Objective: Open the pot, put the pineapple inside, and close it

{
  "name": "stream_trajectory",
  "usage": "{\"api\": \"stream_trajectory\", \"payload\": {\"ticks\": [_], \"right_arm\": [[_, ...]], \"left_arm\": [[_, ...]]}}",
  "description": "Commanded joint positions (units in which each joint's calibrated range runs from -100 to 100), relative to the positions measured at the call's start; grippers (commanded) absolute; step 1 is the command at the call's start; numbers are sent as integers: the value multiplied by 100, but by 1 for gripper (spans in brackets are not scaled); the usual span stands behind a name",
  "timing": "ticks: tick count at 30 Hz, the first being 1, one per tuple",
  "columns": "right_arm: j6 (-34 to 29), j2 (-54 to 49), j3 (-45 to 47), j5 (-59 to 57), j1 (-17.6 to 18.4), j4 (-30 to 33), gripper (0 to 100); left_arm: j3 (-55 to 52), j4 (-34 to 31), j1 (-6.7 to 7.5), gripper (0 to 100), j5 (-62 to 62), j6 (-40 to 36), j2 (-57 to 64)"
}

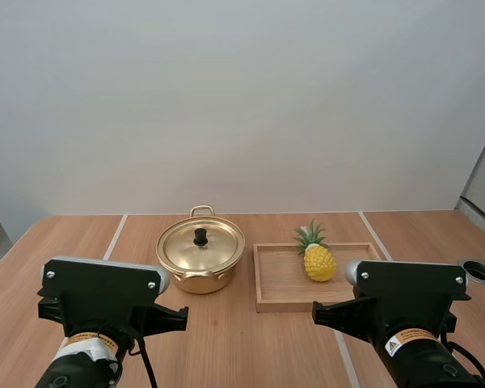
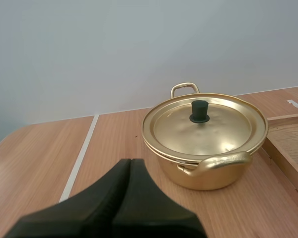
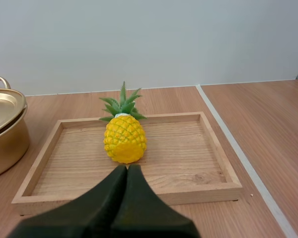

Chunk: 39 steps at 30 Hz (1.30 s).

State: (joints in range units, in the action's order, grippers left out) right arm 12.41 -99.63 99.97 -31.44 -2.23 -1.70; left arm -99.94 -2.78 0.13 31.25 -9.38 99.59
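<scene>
Pot (image 1: 200,257), lid on, at lower centre; pineapple (image 1: 318,260) in wooden tray (image 1: 275,301) just right. Left claw (image 2: 129,162) and right claw (image 3: 127,168), pressed together empty, each face one target, apparently staged for separate roles.

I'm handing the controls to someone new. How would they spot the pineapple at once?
Start from the wooden table and find the flat wooden tray just right of the gold pot. The pineapple sits inside that tray. Its yellow body and green leafy crown set it apart from the shiny pot beside it.
</scene>
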Motion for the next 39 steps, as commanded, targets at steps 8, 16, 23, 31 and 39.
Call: {"api": "stream_trajectory", "payload": {"ticks": [8, 16, 23, 31, 39], "right_arm": [[-32, -37, 3, 33, -19, -5, 0], [-32, -37, 3, 33, -19, -5, 0], [-32, -37, 3, 232, -19, -162, 0], [-32, -37, -268, 632, -19, -185, 0], [-32, -37, -2227, 632, -19, -265, 0]], "left_arm": [[-6, 53, 23, 0, -134, 2, 41], [-6, 62, 23, 0, -133, 2, 41], [-6, 75, 23, 0, -197, 2, 41], [722, 75, 23, 0, -197, 16, 41], [2090, 75, 23, 0, -197, 13, 41]]}}
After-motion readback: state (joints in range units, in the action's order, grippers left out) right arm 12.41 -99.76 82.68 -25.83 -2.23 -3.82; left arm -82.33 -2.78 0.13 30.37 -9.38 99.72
